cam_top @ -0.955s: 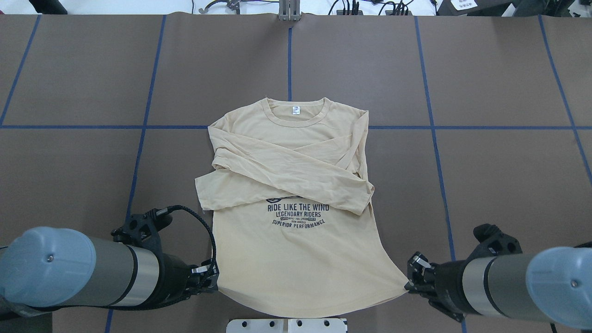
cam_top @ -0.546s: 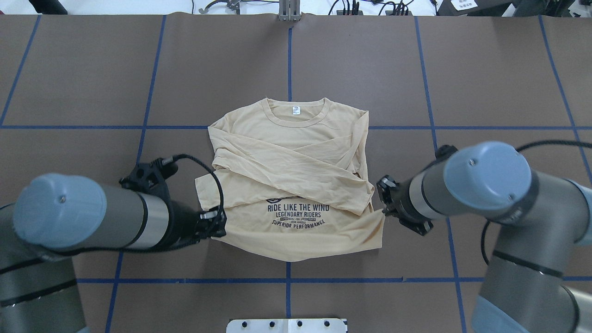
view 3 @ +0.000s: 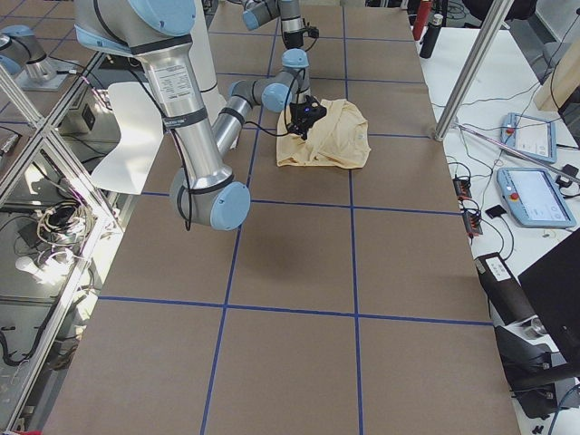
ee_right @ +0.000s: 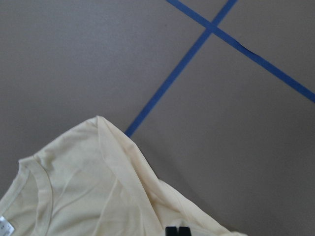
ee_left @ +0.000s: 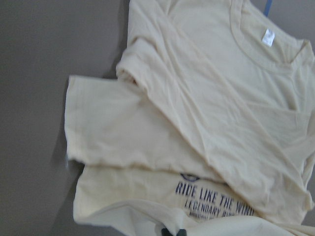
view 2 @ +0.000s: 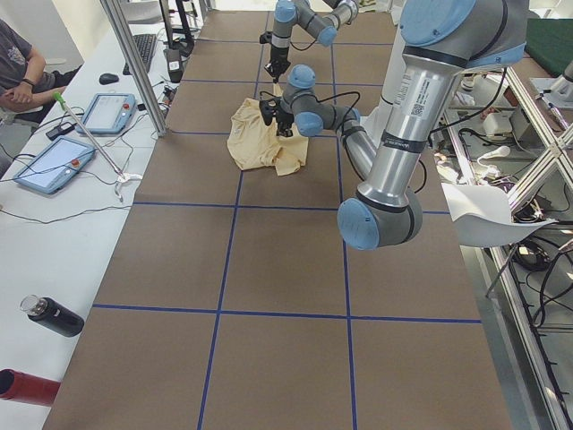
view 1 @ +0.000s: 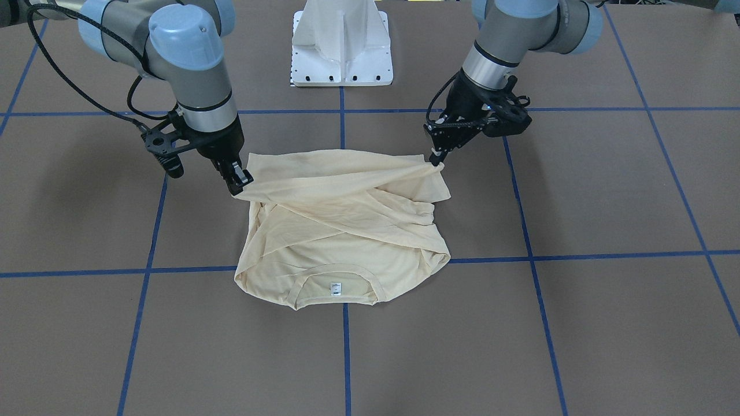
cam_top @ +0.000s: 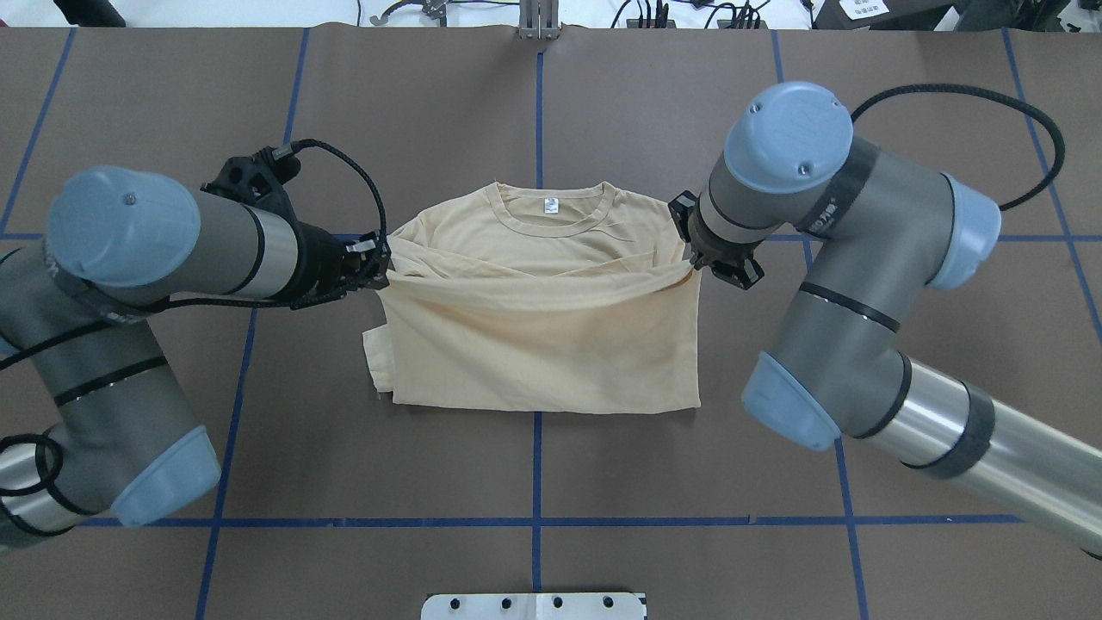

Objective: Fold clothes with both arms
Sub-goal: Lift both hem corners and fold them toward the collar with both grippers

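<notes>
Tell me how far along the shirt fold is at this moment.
Done: both sleeves lie crossed over the T-shirt chest. In hand: the left gripper and right gripper each pinch a corner of the hem, held raised over the body, well short of the collar, covering the print from above. Left: lay the hem down, release, likely fold again.

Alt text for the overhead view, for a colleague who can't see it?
The left gripper and right gripper each pinch a hem corner of a pale yellow T-shirt, its lower half being folded up over the chest. It lies on a brown table marked with blue tape lines.
</notes>
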